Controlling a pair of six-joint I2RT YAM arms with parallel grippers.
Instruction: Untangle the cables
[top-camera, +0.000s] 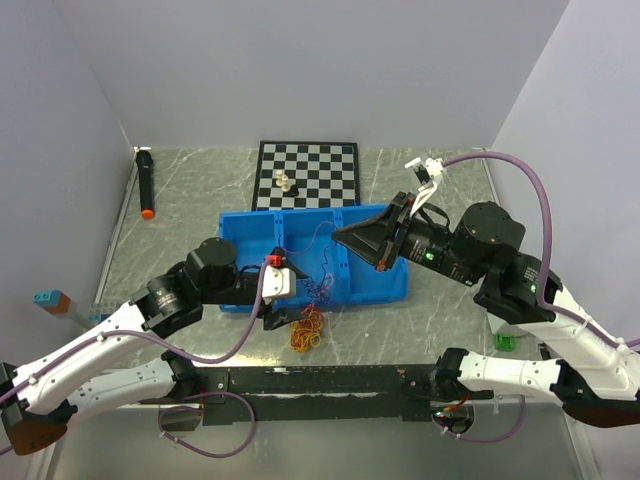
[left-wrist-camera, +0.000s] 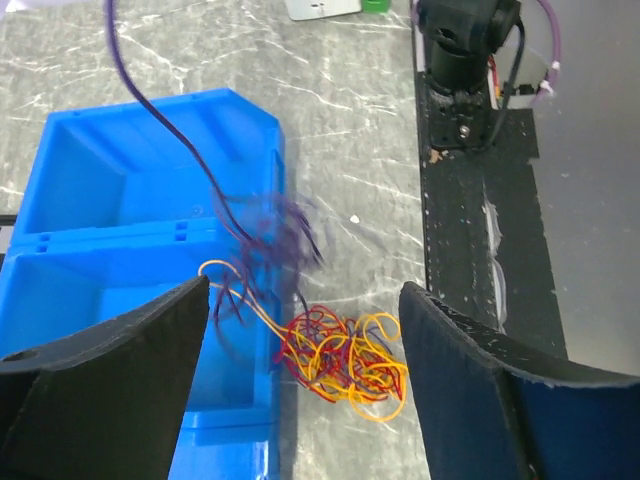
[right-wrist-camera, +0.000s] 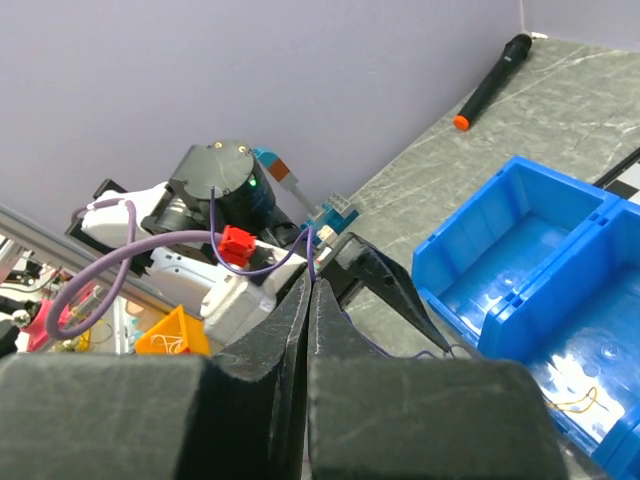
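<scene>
The cables (left-wrist-camera: 345, 355) lie as a small yellow, red and purple tangle on the table, against the front wall of the blue bin (left-wrist-camera: 120, 190). In the top view this bunch of cables (top-camera: 307, 328) sits just in front of the bin. My left gripper (left-wrist-camera: 305, 385) hovers over it, open, one finger on either side and nothing held. My right gripper (top-camera: 337, 236) is above the bin, shut on a thin purple cable (left-wrist-camera: 150, 100) that stretches up from the tangle. Loose purple strands (left-wrist-camera: 272, 228) hang blurred over the bin's edge. In the right wrist view the purple cable (right-wrist-camera: 312, 258) leaves the closed fingertips.
The blue bin (top-camera: 240, 225) has several compartments. Behind it lies a chessboard (top-camera: 320, 165) with a few pieces (top-camera: 284, 182). A black microphone with an orange tip (top-camera: 145, 183) lies at the back left. The black mounting strip (top-camera: 320, 382) runs along the near edge.
</scene>
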